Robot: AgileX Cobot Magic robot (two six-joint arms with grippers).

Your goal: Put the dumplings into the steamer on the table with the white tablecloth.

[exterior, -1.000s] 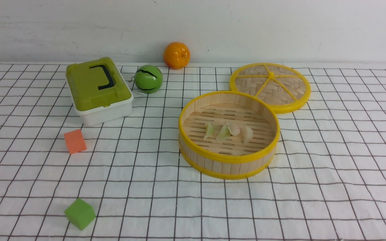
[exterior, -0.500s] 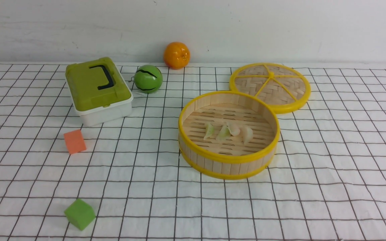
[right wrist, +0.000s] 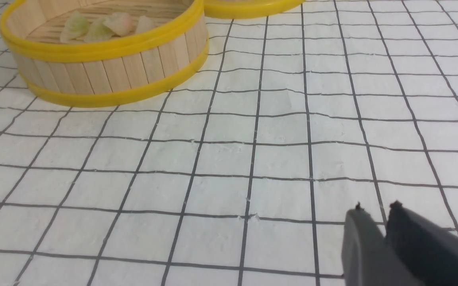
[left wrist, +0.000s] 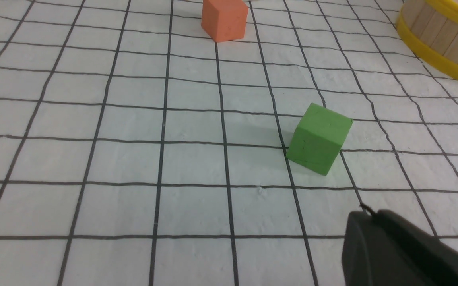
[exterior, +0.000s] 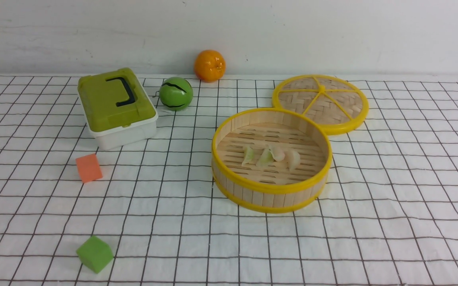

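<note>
The bamboo steamer stands right of centre on the table's white tablecloth. Two pale green and two pinkish-white dumplings lie in a row on its slatted floor. The right wrist view shows the same dumplings inside the steamer, far from my right gripper. That gripper hangs low over bare cloth, open by a narrow gap with nothing in it. My left gripper is shut and empty above the cloth, near the green cube. Neither gripper shows in the front view.
The woven lid lies flat behind the steamer, touching it. A green-lidded box, a green ball and an orange stand at the back left. An orange cube and a green cube sit front left.
</note>
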